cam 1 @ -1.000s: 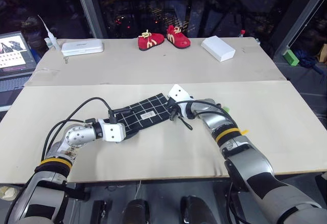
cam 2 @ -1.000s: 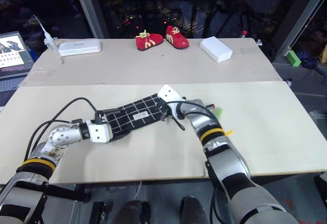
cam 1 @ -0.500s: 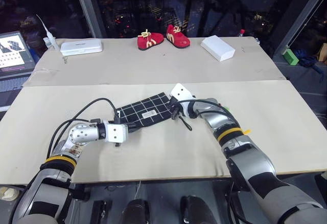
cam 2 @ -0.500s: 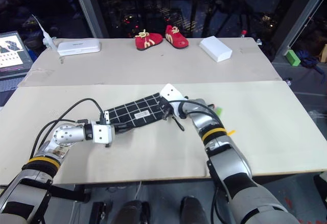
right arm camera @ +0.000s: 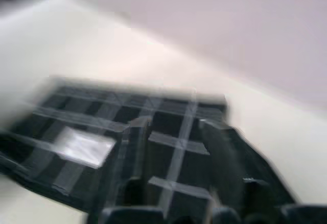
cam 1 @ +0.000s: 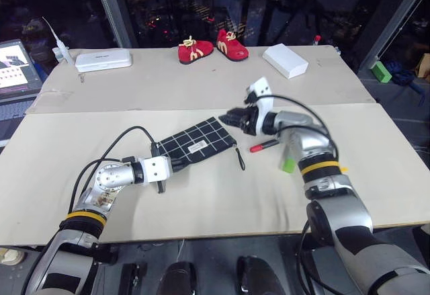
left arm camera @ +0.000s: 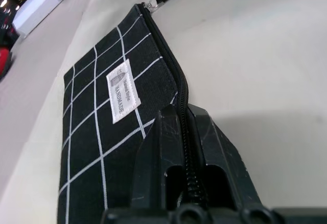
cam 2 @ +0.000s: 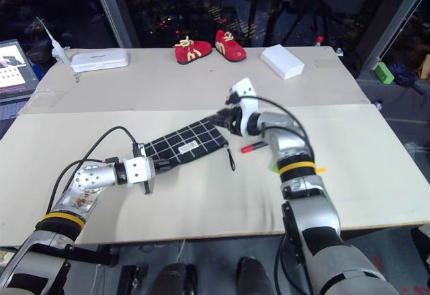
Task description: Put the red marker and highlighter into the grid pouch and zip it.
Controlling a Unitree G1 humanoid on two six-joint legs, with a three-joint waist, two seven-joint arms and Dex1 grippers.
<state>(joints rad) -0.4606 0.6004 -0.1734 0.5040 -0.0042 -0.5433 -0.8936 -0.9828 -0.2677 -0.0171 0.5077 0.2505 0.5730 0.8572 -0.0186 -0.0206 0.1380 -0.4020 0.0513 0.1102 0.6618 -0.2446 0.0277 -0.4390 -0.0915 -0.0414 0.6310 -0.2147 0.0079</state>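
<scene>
Left eye view. Grid pouch (cam 1: 195, 144): flat on the desk (cam 1: 376, 167), lying diagonally, zipper pull cord (cam 1: 240, 156) trailing off its near-right corner. Left gripper (cam 1: 163, 169): at the pouch's lower-left end, jaws closed on the fabric edge there. Right gripper (cam 1: 236, 117): raised just above the pouch's upper-right corner, jaws parted with nothing between them. Red marker (cam 1: 263, 146): lying on the desk just right of the pouch, apart from it. Highlighter (cam 1: 287, 163): on the desk beside the marker, partly behind the right forearm. Back of the desk: two red shoes (cam 1: 213, 46), a white box (cam 1: 285, 61), a flat white case (cam 1: 103, 60).

Right eye view. Same layout; both pens lie outside the pouch, so neither is stowed.

Left wrist view. Jaws pinched tight along the zipper seam; white label (left arm camera: 118, 89) facing up; the zipper appears closed along its length (pull at the far corner).

Right wrist view. Blurred; jaws stand apart over the grid fabric, holding nothing.

Risks, as judgement. The pouch looks zipped, so nothing can go in until it is opened. The single corner pinch may let the fabric slide or bunch when the cord is pulled. The round pens could roll if nudged by the right forearm.
</scene>
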